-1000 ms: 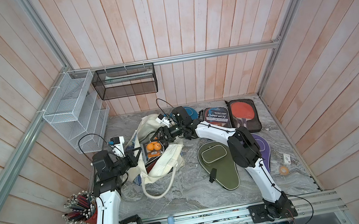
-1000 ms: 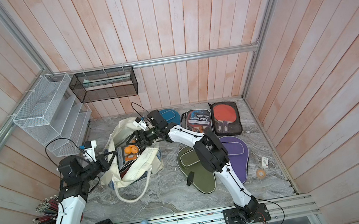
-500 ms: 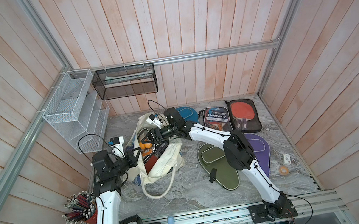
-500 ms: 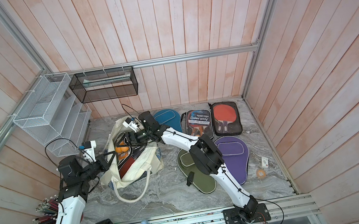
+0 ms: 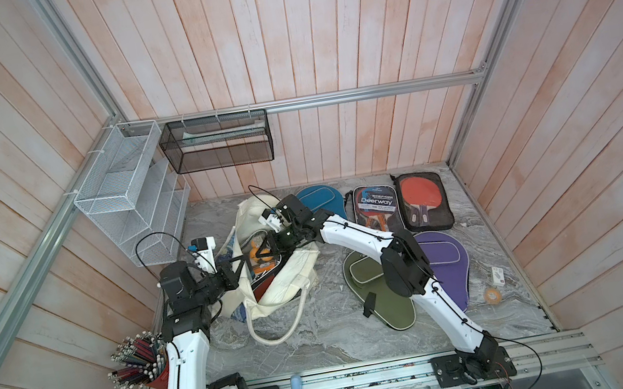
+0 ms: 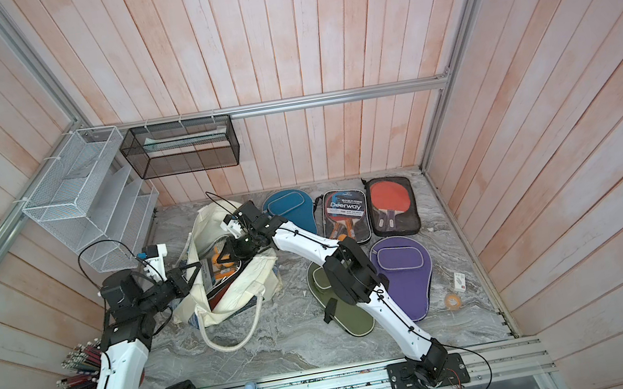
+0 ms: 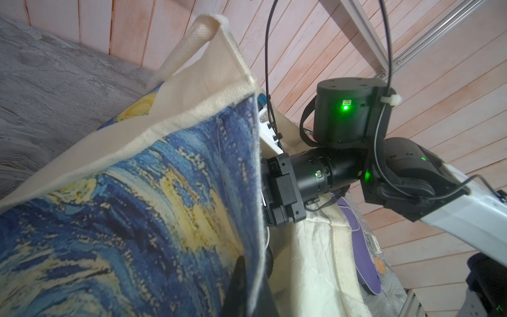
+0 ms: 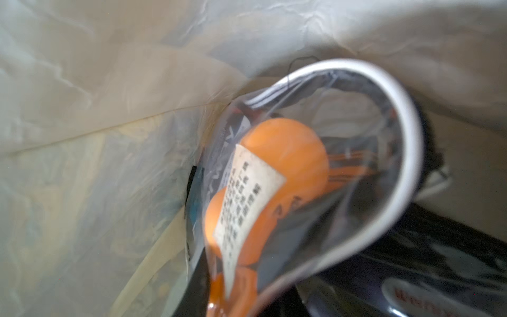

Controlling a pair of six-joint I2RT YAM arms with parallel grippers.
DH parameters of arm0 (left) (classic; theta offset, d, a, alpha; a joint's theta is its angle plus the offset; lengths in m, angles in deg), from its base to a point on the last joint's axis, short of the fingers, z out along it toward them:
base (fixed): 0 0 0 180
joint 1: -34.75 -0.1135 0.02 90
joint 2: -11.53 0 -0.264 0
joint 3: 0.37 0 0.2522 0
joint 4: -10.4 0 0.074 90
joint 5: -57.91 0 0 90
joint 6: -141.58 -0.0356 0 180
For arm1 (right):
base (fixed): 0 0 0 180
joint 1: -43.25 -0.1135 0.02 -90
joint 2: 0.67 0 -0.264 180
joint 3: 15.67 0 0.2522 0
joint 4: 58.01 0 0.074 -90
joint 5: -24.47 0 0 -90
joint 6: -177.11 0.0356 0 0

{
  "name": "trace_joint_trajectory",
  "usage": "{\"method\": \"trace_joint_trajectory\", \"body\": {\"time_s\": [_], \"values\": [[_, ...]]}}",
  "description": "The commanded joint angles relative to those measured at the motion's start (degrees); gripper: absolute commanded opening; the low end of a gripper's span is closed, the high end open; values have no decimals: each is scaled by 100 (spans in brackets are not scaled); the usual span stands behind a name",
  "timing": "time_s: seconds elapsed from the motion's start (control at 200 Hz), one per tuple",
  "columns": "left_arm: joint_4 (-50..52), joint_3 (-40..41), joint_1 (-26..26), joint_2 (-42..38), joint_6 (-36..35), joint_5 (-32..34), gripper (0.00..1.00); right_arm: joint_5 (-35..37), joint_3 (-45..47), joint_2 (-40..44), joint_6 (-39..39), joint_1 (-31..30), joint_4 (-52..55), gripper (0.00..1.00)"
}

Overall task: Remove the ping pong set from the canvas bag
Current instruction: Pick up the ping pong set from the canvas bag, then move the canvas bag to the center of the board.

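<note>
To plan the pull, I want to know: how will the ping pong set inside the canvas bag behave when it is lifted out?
The ping pong set probably flexes: its clear cover curves and wrinkles. That glossy plastic may slip. The orange balls inside could shift.

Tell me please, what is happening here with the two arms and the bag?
The robot is taking a ping pong set out of the canvas bag. The left gripper is shut on the bag's rim and holds the mouth open. The right gripper is inside the mouth, right at the set, a clear pack with orange balls. Whether it already grips the pack, I cannot tell. The set is not yet out of the bag.
</note>
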Motion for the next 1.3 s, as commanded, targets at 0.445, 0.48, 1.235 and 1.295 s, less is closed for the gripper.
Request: {"method": "trace_joint_trajectory", "body": {"time_s": [0.445, 0.48, 1.235, 1.295], "values": [[-257, -464, 38, -41, -145, 30, 0, -568, 25, 1504, -728, 730, 84, 0], [-252, -497, 38, -23, -151, 74, 0, -571, 28, 1630, -782, 793, 118, 0], [-406, -1439, 34, 755, 176, 1410, 0, -4, 1233, 4507, -1965, 1990, 804, 0], [-406, -1544, 38, 807, 174, 1534, 0, 41, 1542, 4830, -2009, 2156, 766, 0]]}}
